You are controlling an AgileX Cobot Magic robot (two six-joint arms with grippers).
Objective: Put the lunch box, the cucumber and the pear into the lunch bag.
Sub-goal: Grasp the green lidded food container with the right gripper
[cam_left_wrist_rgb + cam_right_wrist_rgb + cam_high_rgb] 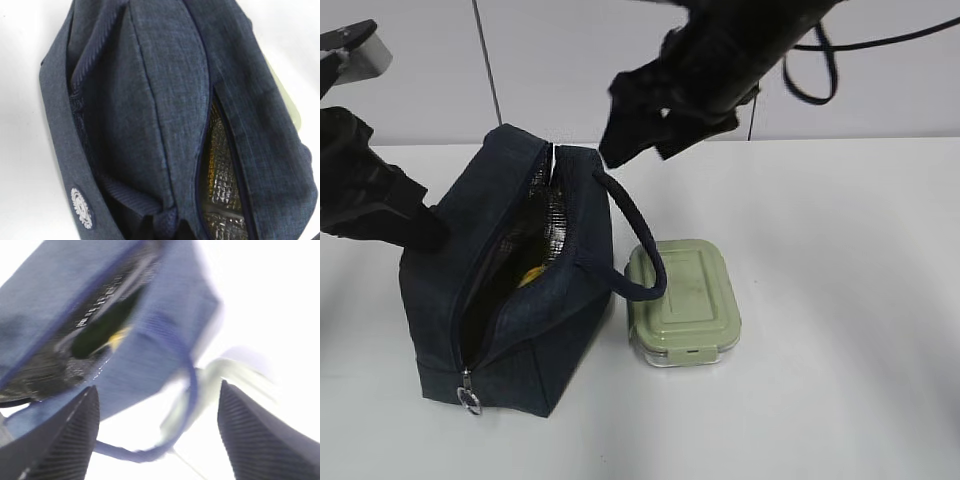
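Observation:
The navy lunch bag (520, 330) stands unzipped at the left of the table, its silver lining (220, 165) showing. Inside the opening a bit of the yellow pear (530, 275) shows, and it shows again in the right wrist view (119, 337). The cucumber shows beside it there. The sage-green lunch box (685, 300) sits on the table to the right of the bag, under the looped handle (640, 250). My left gripper (420, 225) is shut on the bag's left side fabric (172, 232). Above the bag's far end my right gripper (638, 150) hangs open and empty (158, 387).
The white table (840, 250) stretches to the right of the lunch box and in front of it. A metal ring pull (470, 402) hangs at the bag's near corner. A wall stands behind the table.

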